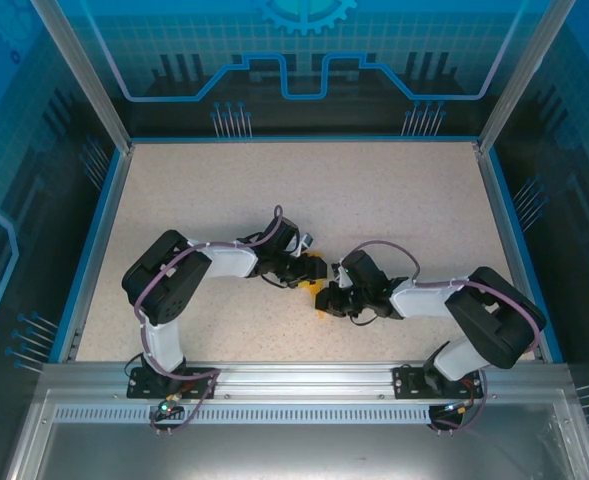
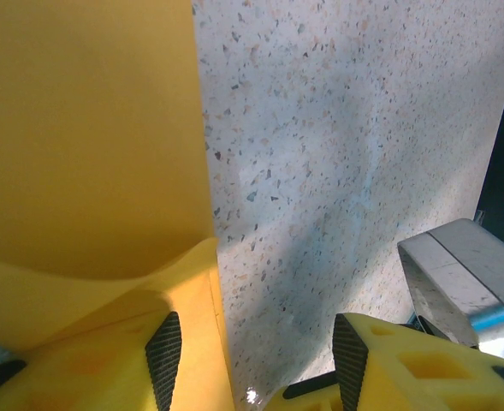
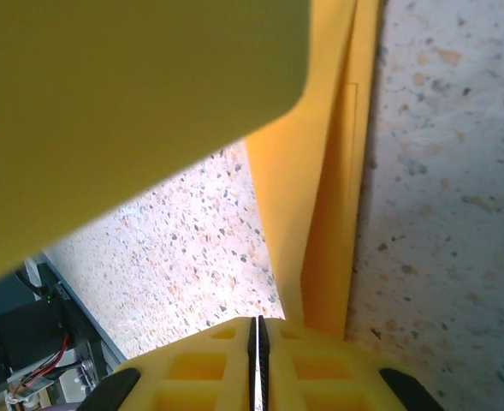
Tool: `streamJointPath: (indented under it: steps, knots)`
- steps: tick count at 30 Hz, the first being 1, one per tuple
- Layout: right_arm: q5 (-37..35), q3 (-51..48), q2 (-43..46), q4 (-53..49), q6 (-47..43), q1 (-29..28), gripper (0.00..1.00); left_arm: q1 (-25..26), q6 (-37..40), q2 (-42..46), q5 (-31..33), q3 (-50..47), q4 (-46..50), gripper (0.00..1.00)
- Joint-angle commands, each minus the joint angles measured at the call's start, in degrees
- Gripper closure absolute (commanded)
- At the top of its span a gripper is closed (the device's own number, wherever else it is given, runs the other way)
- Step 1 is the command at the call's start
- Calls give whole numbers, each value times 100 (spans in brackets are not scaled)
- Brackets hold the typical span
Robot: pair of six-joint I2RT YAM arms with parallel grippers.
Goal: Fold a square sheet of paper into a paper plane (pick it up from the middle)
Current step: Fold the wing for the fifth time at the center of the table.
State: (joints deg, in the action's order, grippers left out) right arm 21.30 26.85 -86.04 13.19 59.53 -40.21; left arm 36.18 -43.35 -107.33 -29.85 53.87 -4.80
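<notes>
The square sheet of paper (image 2: pixel 89 128) is located at mid-bench (image 2: pixel 337 128) between the two arms, its layers doubled along a crease, so a folding step is judged to be in hand, well short of a plane. The right gripper (image 3: pixel 256 330) is recorded with fingers pressed together on the folded edge. The left gripper (image 2: pixel 256 342) has its fingers apart, the sheet draped over one, so the free flap is to be gripped next without slip
</notes>
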Motion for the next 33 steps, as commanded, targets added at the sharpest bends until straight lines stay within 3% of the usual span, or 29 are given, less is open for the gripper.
streamJointPath:
  steps: [1, 10, 21, 33]
  knots:
    - [-172, -237, 90, -320, -48, -41, 88, 20, 152, -228, 99, 10, 312, 47]
    - [-255, -802, 206, -317, 95, -40, 88, 20, 187, -253, 118, 34, 350, 47]
    - [-265, -128, 1009, -739, -226, -118, 86, 20, 160, -264, 123, 19, 402, 47]
    - [-234, 312, 116, -281, -108, -206, 84, 22, 98, -315, 102, -8, 287, 47]
